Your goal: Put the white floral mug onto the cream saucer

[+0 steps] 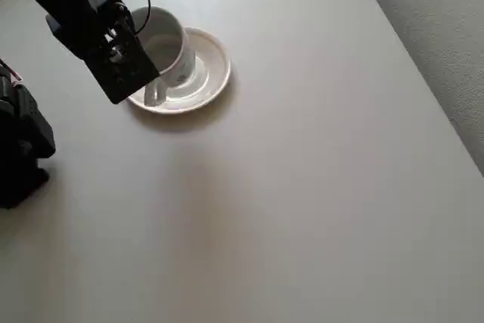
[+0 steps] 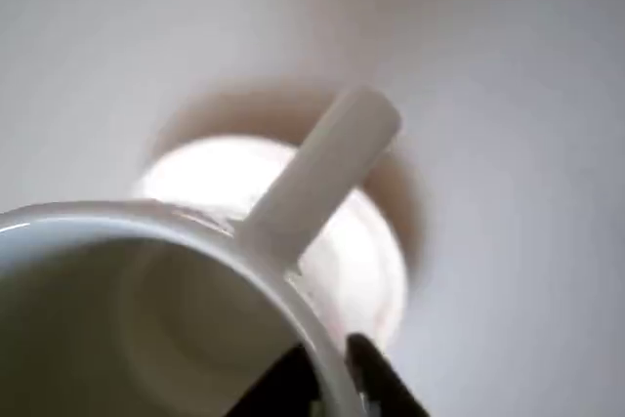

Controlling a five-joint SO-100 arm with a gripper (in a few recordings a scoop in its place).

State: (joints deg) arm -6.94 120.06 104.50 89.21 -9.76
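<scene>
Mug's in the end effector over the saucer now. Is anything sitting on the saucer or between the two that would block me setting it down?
Nothing visible blocks it. The end effector grips the white floral mug by its rim, above the cream saucer. The saucer's exposed surface looks bare in both views, though the part under the mug is hidden.

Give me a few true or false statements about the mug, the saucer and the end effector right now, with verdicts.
1. The white floral mug is over the cream saucer. True.
2. The end effector grips the mug at its rim, one finger inside. True.
3. The mug is full of coffee. False: its inside is plain white and empty.
4. The saucer sits at the table's right edge in the overhead view. False: it is at upper left.
5. The mug's handle shows in the wrist view. True.
</scene>
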